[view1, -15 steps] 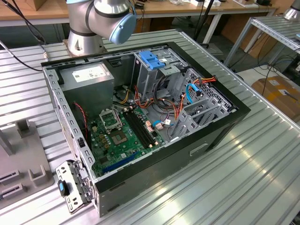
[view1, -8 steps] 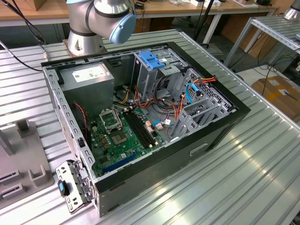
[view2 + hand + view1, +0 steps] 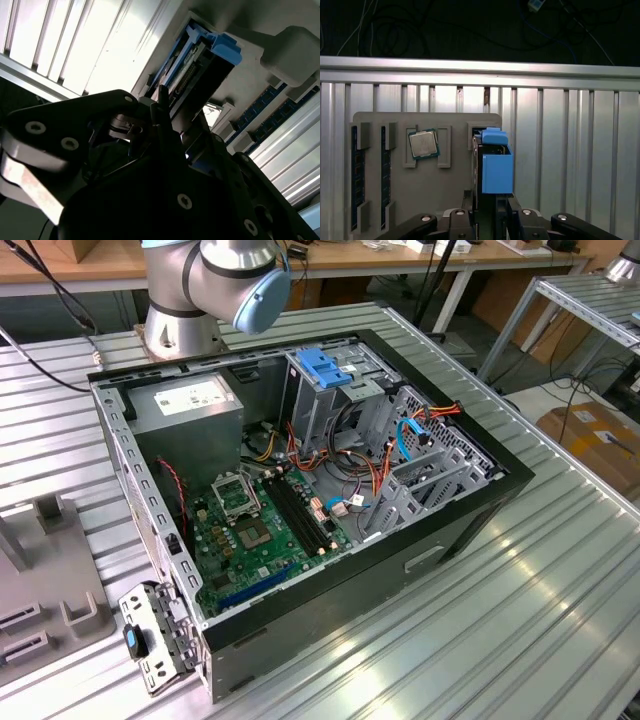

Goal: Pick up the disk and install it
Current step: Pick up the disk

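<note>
Disk (image 3: 497, 167) stands on edge in a slot of the grey tray (image 3: 430, 200), straight ahead of the gripper (image 3: 492, 222) and in line with its centre. Whether the gripper is clamped on it, I cannot tell. A good pick, I judge, squeezes the 2 broad faces squarely and lifts straight out, without scraping the slot.

Arm (image 3: 215, 280): cut off by the exterior view's upper edge.
Disk (image 3: 496, 167): lower end hidden behind the gripper (image 3: 490, 210) in the first wrist view.
Grey tray (image 3: 50, 570): cut off at the exterior view's left edge.
</note>
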`<state>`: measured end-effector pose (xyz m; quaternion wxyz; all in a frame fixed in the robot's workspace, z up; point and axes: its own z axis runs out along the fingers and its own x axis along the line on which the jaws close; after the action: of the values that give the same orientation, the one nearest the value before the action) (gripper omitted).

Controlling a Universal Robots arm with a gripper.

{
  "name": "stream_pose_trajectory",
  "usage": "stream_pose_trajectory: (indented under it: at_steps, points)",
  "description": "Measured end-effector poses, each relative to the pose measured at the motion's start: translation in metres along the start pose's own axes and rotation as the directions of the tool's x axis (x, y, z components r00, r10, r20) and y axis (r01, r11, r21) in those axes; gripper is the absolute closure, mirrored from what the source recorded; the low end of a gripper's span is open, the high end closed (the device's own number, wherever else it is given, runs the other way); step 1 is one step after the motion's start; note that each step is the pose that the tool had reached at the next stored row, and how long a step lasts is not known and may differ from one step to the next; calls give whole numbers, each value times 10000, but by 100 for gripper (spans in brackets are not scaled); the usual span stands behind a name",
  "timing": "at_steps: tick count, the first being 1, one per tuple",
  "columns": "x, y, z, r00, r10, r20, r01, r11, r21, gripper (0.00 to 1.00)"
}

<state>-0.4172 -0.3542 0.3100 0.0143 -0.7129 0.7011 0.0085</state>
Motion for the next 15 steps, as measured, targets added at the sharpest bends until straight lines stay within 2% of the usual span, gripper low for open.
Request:
stream_pose_trajectory:
  at_steps: [11,15]
  points:
    - [0,0,-2,10000,-1,-1,1,10000,5,65]
    - [-2,0,-55,10000,0,-45,0,10000,1,65]
